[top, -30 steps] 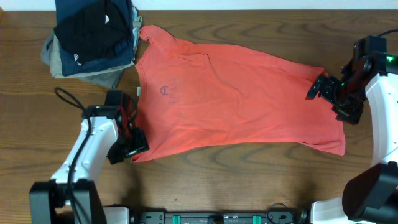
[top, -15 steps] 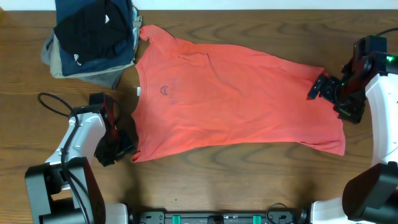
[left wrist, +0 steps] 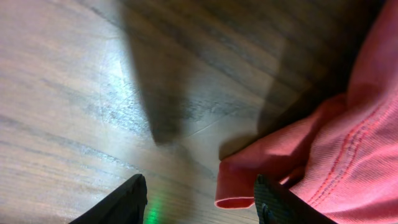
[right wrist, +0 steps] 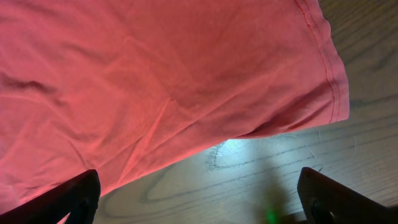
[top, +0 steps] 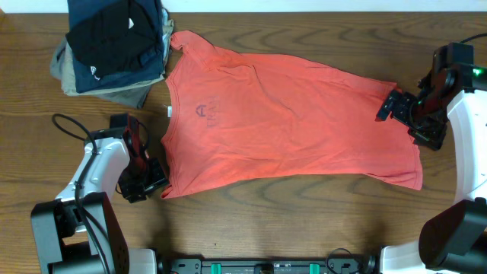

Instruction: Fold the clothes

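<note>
On the table (top: 304,221) lies the T-shirt (top: 289,122); left jaws parted at its sleeve; right jaws wide over its hem

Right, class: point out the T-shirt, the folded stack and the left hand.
T-shirt (top: 289,122), overhead, mid-chest.
Stack (top: 114,38), overhead, top black garment.
Left hand (left wrist: 199,183), left wrist view, midway between fingertips.

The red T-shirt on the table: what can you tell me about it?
The T-shirt is coral-red, soft-looking cotton with stitched hems, lying spread and lightly wrinkled on the wooden table, collar left, hem right. A faint dark print and a small white tag sit near the collar. Its upper sleeve lies against the stack of folded clothes; its lower sleeve's curled edge lies within the open left gripper.
</note>
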